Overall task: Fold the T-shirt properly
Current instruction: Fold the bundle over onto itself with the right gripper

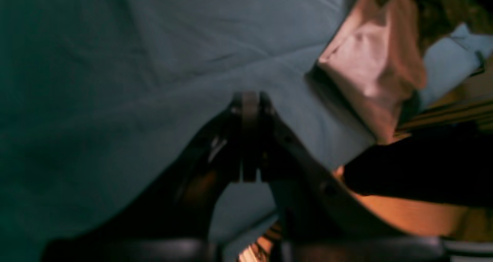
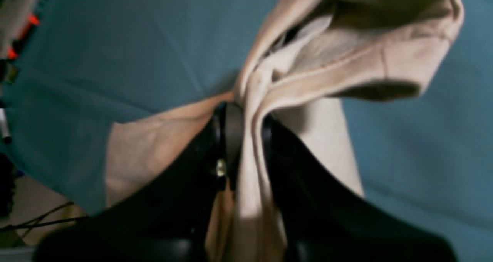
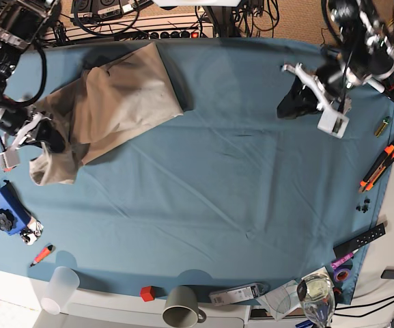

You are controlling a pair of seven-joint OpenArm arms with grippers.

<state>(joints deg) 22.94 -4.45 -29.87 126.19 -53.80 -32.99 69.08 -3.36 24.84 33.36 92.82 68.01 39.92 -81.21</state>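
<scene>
The beige T-shirt (image 3: 118, 96) lies bunched at the far left of the teal table cloth (image 3: 237, 178), one part hanging down toward the left edge. My right gripper (image 3: 52, 141) is at that left side, shut on a gathered fold of the T-shirt (image 2: 346, 61); in the right wrist view the fabric runs between the closed fingers of the right gripper (image 2: 248, 117). My left gripper (image 3: 289, 104) hovers over bare cloth at the far right, shut with nothing in it. In the left wrist view the left gripper (image 1: 250, 100) has its fingers pressed together, with the T-shirt (image 1: 369, 61) far off.
A blue box (image 3: 2, 208) and a red marker (image 3: 41, 254) lie at the left front. A plastic cup (image 3: 60, 287), a red cube (image 3: 147, 294) and a green mug (image 3: 181, 307) stand along the front edge. Orange markers (image 3: 381, 164) and a black remote (image 3: 360, 239) lie at the right.
</scene>
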